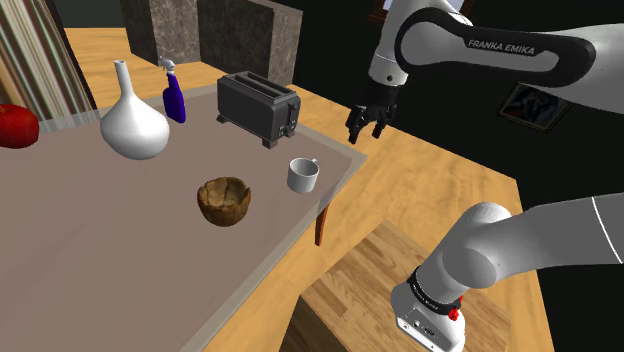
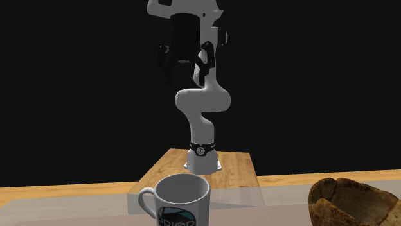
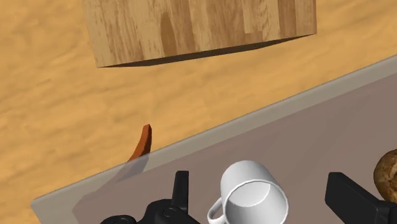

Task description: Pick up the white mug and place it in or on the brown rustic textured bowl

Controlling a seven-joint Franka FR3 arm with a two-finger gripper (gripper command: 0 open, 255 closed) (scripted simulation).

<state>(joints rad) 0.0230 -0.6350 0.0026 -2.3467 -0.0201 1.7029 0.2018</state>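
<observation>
The white mug (image 1: 303, 174) with a side handle stands upright near the edge of the grey table (image 1: 120, 260), at the centre in the shoulder view. It sits just beside the brown rough-textured bowl (image 1: 224, 201) at mid-frame, so the carry is likely short. The all-black two-finger gripper (image 1: 366, 131) hangs well above, upper right, fingers spread wide and empty — the wrist view has the mug between them, untouched, probably lined up for a descent.

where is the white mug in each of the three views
Shoulder view: white mug mid-picture, just right of the brown bowl.
Second exterior view: mug at bottom centre, handle to the left; bowl at lower right.
Wrist view: mug between the open end effector fingers, untouched; bowl just beyond one finger.
Shared landmark: the brown bowl.
</observation>
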